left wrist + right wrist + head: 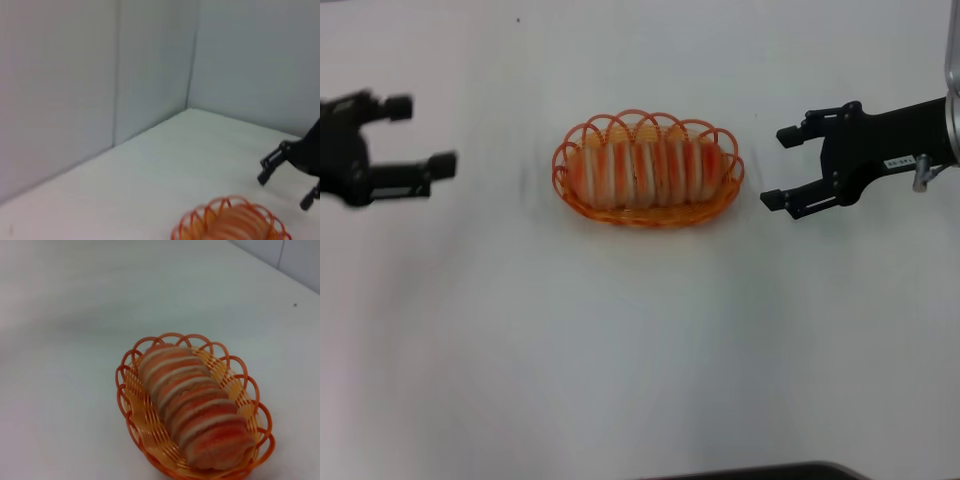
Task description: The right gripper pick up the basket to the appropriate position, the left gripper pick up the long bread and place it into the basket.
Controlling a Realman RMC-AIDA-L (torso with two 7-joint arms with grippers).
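Nearest, as I read the head view from my console: bare white desk (640, 380), nothing on it in the foreground.

Item 1, mid-desk: basket (650, 208), orange wire, oval, looped rim, resting flat. My judgement: light and somewhat springy; the open loops at either narrow end are the natural place to pinch, since the coiled sides would flex under a squeeze.

Item 2, inside item 1: long bread (642, 172), cream with orange-red ridges, lying lengthwise and filling the basket nearly end to end. The right wrist view confirms it sits fully within the rim, one rounded end close to the wire. I judge it a light toy loaf, probably rigid or slightly yielding, with ridges that should give fingers some purchase; a hold across its middle, crosswise to its length, would balance it best. It looks stable and unlikely to roll, cradled by the sides.

Item 3, level with the basket on my left: left gripper (420, 135), fingers spread, holding nothing, well apart from the basket.

Item 4, level on my right: right gripper (782, 166), labelled, fingers spread and empty, near the basket's right end but not touching.

Status, my reading: bread placed, both grippers released, task appears complete.

Farthest: pale wall panels (100, 75) meeting in a corner behind the desk, seen from the left wrist.
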